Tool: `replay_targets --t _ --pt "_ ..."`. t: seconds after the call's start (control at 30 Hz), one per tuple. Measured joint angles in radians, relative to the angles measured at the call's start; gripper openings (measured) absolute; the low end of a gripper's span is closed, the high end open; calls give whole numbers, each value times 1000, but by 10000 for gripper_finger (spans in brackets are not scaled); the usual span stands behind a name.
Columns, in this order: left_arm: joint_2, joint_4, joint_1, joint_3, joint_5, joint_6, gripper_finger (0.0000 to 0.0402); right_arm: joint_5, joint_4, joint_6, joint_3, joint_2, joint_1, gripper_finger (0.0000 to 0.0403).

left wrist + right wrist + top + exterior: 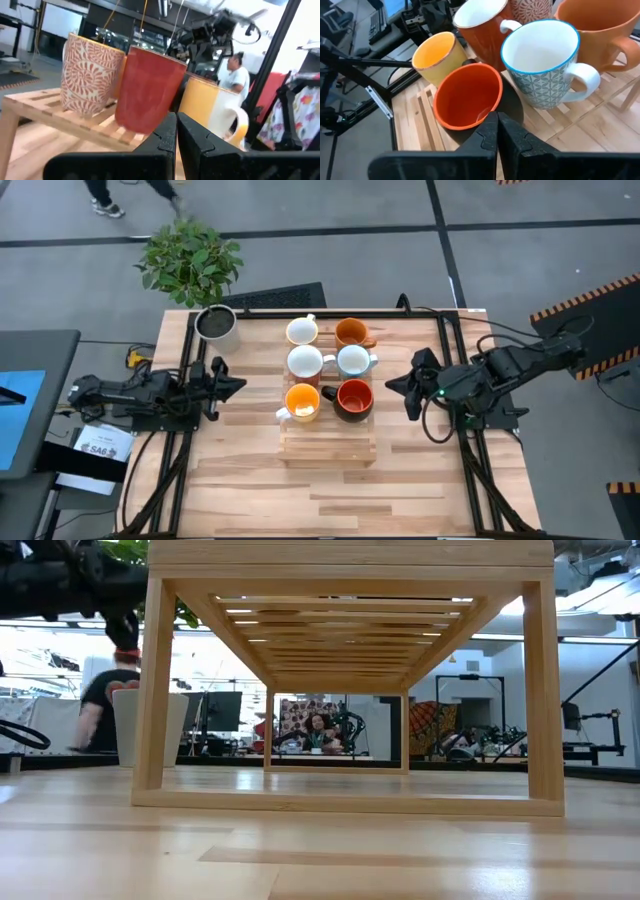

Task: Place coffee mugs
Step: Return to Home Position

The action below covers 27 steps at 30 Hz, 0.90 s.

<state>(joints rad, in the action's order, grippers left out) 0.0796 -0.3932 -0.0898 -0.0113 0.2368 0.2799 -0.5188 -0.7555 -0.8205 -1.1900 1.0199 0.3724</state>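
Six coffee mugs stand on their bases on a slatted wooden rack mid-table. At the far end are a white mug and an orange one. A red one with a white inside and a pale patterned one sit in the middle. At the near end are the yellow-orange mug and the red-orange, black-handled mug. My left gripper is shut, left of the rack. My right gripper is shut, just right of the red-orange mug, with a gap between them in the high view.
A grey-white pot with a dark inside stands at the far left of the table, with a leafy plant beyond the far edge. Bare tabletop lies on the near side of the rack. Black frame rails run along both table sides. People show in the room behind.
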Motion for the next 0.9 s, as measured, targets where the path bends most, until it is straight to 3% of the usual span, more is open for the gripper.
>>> replay_targets --t 0.17,0.53,0.9 --pt "-80 114 0 -1 -4 21 0 0 -6 -1 0 0 21 23" --pt "-74 143 0 0 4 24 0 -1 -11 76 1 -16 46 17" --pt "-74 194 0 0 -61 -48 0 2 -54 96 1 -66 31 25"
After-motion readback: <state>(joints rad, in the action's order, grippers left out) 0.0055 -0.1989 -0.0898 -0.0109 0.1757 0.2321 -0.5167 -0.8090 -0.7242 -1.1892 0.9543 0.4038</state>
